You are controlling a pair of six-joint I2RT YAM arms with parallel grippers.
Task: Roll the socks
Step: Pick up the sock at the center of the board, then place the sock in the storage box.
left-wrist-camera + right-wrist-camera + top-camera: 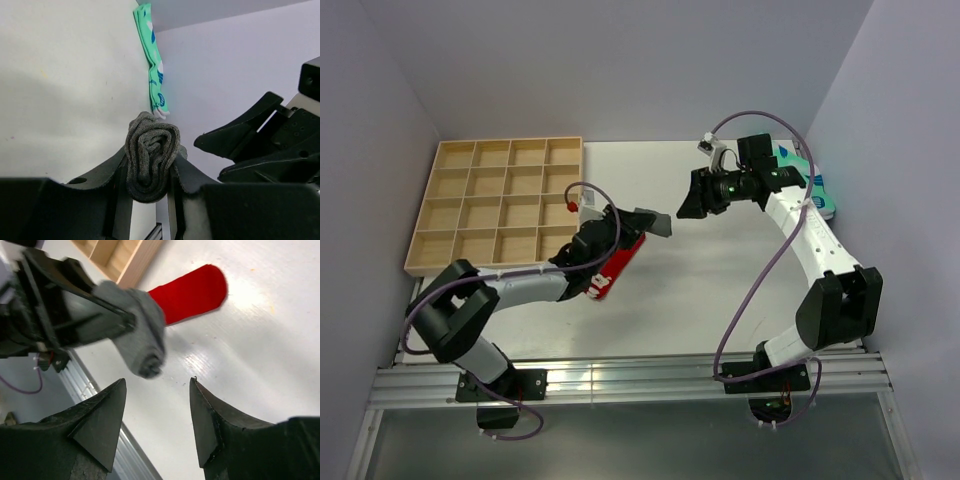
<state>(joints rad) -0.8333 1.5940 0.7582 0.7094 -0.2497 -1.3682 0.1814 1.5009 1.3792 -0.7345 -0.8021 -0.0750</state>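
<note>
gripping the rolled grey sock (150, 160), the left jaws suggest half is done, while the red sock (192, 292) lies flat and the right jaws gape empty.

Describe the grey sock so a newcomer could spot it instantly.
Right of the wooden tray, the left gripper reaches over the table. It clamps the grey sock, a tight roll; the red sock nearby lies flat, the mint-green socks far right.

Top camera: mounted high at the near side, looking down on the whole table (660, 300). Each wrist camera sits close behind its own jaws — the left faces the right gripper (207, 159), the right faces the left gripper (125, 322). All three views share the grey sock (142, 342).
</note>
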